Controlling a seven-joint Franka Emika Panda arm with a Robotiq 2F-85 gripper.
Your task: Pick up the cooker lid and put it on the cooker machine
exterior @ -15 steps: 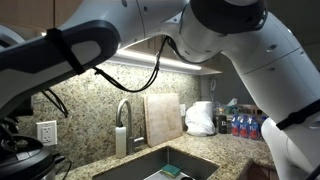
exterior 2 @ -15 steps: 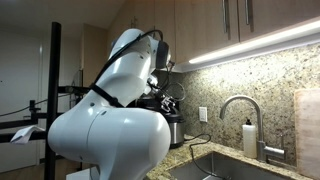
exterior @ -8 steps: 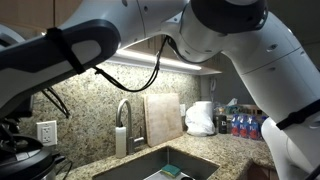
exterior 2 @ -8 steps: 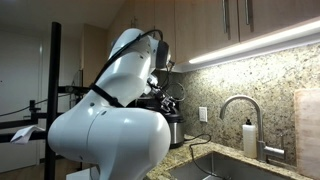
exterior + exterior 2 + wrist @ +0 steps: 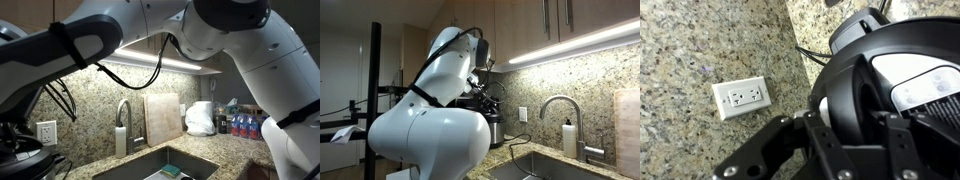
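Wrist view is showing the gripper (image 5: 850, 145) hanging over the cooker lid (image 5: 845, 85), a dark domed shape filling the right half of the frame. Its fingers (image 5: 810, 135) are sitting either side of the curved rim. Whether the jaws are pinching it or only straddling it, I cannot tell. An outlet (image 5: 742, 96) is sitting at centre left on the granite wall (image 5: 700, 50). In an exterior view the cooker (image 5: 492, 130) is standing on the counter at centre frame, just under the arm (image 5: 435, 110) and left of the faucet (image 5: 558, 108). As I judge it, a shallow hold on that rounded rim would be risking a tilt or slip. The cord (image 5: 812, 55) trailing behind is also lying close enough to snag.
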